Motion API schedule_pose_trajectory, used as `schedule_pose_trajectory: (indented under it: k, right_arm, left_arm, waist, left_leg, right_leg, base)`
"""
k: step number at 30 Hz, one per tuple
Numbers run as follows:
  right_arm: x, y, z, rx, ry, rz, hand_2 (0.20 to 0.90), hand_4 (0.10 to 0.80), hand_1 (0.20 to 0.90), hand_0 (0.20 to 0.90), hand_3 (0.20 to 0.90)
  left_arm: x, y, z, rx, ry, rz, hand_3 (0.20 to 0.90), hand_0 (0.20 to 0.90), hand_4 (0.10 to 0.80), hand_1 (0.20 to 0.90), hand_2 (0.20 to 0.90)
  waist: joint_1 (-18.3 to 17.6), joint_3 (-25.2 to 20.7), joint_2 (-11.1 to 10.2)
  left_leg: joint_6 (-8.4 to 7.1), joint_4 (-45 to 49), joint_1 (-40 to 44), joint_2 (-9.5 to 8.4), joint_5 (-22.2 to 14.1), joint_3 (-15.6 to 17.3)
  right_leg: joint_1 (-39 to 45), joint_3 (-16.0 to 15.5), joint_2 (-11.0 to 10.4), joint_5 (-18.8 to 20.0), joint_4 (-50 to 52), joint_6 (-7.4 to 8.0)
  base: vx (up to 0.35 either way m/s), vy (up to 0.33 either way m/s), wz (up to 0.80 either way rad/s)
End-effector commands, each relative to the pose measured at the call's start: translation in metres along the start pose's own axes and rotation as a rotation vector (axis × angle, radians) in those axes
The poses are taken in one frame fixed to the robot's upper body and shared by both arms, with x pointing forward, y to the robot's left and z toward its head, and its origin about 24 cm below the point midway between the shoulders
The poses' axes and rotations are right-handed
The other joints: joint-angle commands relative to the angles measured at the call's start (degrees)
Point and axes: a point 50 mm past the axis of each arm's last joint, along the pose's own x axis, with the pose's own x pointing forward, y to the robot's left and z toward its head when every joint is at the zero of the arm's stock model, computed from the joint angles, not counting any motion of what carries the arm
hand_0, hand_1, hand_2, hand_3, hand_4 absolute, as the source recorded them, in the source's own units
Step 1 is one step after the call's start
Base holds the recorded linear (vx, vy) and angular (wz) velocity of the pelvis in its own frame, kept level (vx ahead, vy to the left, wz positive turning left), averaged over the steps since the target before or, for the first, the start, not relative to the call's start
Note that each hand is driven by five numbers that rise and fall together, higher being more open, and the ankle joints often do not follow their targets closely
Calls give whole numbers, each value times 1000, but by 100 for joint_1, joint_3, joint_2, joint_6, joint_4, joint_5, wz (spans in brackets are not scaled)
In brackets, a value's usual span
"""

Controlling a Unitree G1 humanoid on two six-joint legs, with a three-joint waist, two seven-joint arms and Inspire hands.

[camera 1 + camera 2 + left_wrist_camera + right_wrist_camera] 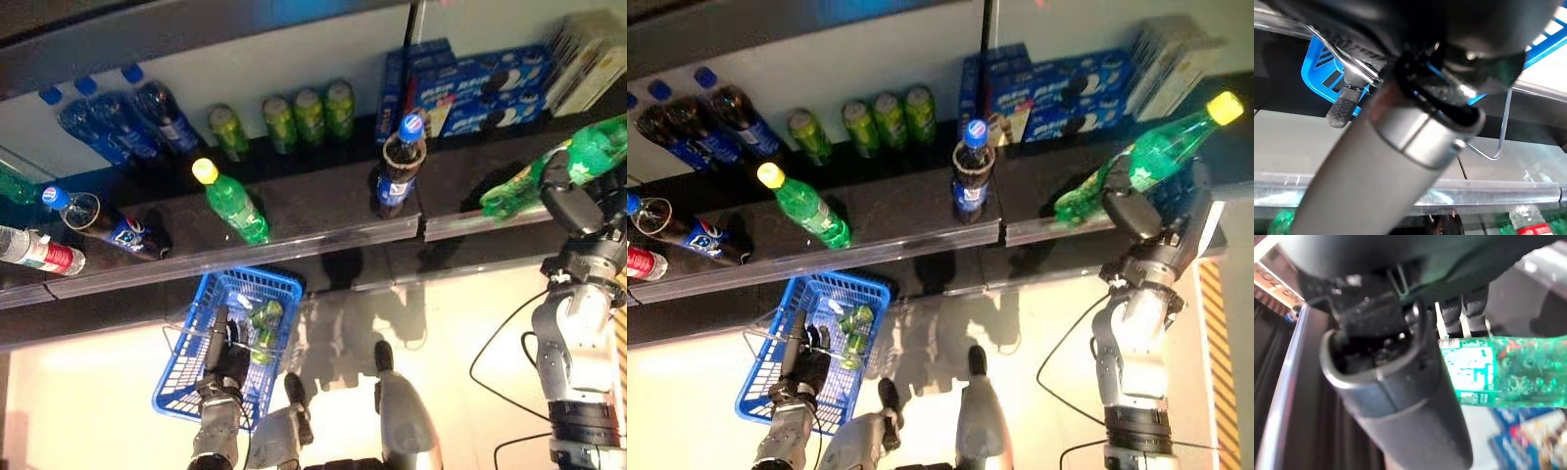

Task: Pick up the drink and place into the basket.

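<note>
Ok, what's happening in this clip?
The right robot hand grips a green drink bottle with a yellow cap, tilted above the shelf. The left robot hand holds the wire handle of the blue basket, which already contains green cans. The bottle is not in the basket yet.

My head views are dim with a bright floor (470,323) below, where shadows fall. Both wrist views blur badly up close (glare streaks the shelf edge (1488,188)).
</note>
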Motion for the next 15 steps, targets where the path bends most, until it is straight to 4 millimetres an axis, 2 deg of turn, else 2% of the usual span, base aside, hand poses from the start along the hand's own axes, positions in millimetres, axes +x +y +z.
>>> schedule_pose_trajectory:
  k: [1, 7, 8, 15]
  right_arm:
    - [-11, 19, 55, 160, -294, 269, 300, 100, 300, 300, 200]
    - [-28, 37, 49, 294, -234, 483, 300, 100, 300, 300, 200]
    - [-36, 48, 48, 365, -214, 589, 300, 100, 300, 300, 200]
    - [-52, 76, 47, 528, -168, 835, 300, 100, 300, 300, 200]
  left_arm:
    - [-7, -20, 31, 33, -113, -222, 200, 300, 100, 300, 300]
    - [-12, -21, 31, 26, -119, -255, 200, 300, 100, 300, 300]
    - [-14, -21, 29, 21, -114, -275, 200, 300, 100, 300, 300]
    - [-18, -21, 28, 21, -97, -319, 200, 300, 100, 300, 300]
  waist:
    - [66, -1669, -202]
    - [87, -1721, -181]
    - [111, -1720, -165]
    - [194, -1709, -133]
  left_leg:
    - [91, 885, -205, 110, -364, -19]
    - [92, 808, -117, 116, -338, 3]
    - [94, 754, -73, 117, -323, 23]
    - [64, 691, -34, 122, -211, 5]
  right_leg:
    - [457, -111, 213, -644, 71, -291]
    - [560, -133, 236, -670, 44, -294]
    - [595, -167, 217, -672, 36, -289]
    - [641, -309, 178, -717, 69, -292]
  base:
    - [61, 34, 6]
    - [13, 43, 2]
    - [-8, 62, 3]
    - [-32, 51, 9]
